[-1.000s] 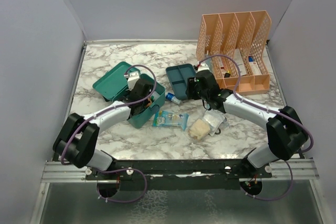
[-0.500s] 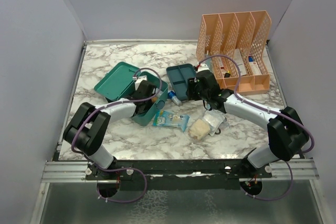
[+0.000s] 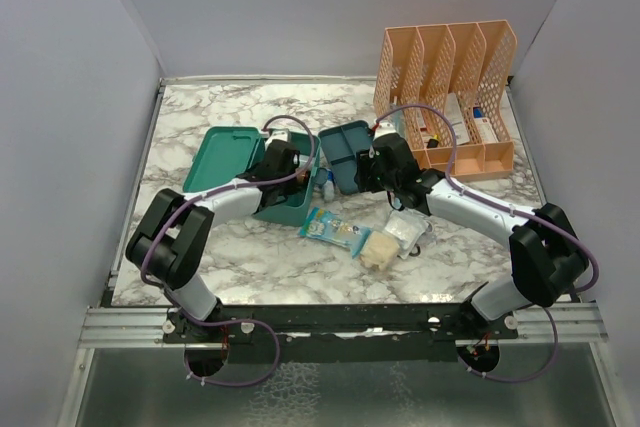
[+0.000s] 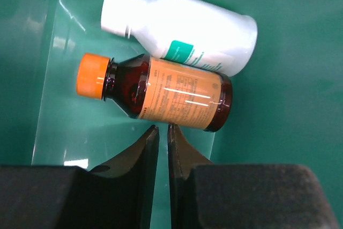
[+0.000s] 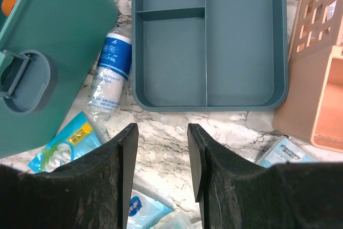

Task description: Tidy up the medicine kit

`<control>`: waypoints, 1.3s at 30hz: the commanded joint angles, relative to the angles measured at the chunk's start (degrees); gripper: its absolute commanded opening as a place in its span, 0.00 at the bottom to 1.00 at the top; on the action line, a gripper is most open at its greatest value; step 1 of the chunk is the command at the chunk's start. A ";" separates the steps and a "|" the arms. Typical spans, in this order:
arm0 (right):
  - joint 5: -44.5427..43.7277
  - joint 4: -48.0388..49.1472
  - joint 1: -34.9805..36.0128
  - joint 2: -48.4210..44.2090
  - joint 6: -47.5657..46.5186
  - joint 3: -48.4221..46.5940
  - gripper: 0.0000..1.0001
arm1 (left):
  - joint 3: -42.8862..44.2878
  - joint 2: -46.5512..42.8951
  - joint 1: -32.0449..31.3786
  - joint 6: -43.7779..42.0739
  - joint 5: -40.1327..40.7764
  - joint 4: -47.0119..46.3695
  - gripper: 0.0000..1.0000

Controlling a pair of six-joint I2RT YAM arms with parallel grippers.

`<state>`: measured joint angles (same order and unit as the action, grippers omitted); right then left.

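Two bottles, amber bottle and white bottle, lie inside medicine kit, left-centre on bench. My left gripper above them, closed, empty. My right gripper open at near edge of insert tray, just right of kit.

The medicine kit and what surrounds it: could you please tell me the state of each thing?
medicine kit: lid open, folded back
insert tray: out of the kit, on the table, empty
amber bottle: capped, lying inside the kit
white bottle: capped, lying inside the kit
blue-labelled bottle: lying on the table
left gripper: jaws nearly shut, empty
right gripper: jaws open, empty
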<state>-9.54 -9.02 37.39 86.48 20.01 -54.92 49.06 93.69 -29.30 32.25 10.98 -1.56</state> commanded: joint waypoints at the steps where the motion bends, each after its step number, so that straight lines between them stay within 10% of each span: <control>1: -0.30 0.05 -0.32 0.31 -0.94 -2.01 0.42 | 2.18 -0.31 0.30 -1.01 3.61 1.35 0.15; 14: -2.21 2.15 -0.31 -0.23 0.68 -1.54 0.42 | 4.90 -4.39 0.30 -1.36 8.12 5.53 0.15; 21: -1.91 2.10 -0.35 -0.55 1.14 -0.71 0.42 | 18.02 2.22 1.47 2.06 14.63 16.79 0.37; 31: -1.04 3.39 -0.36 -1.28 0.69 0.50 0.42 | 14.85 5.30 2.14 7.29 6.46 15.96 0.57; 39: -0.85 3.75 -0.33 -2.32 0.74 1.56 0.42 | 12.49 6.64 2.58 7.50 1.24 11.70 0.45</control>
<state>-10.02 -7.27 37.39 86.35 20.71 -54.26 62.59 99.24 -27.07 39.24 16.25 11.64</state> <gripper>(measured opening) 0.423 0.506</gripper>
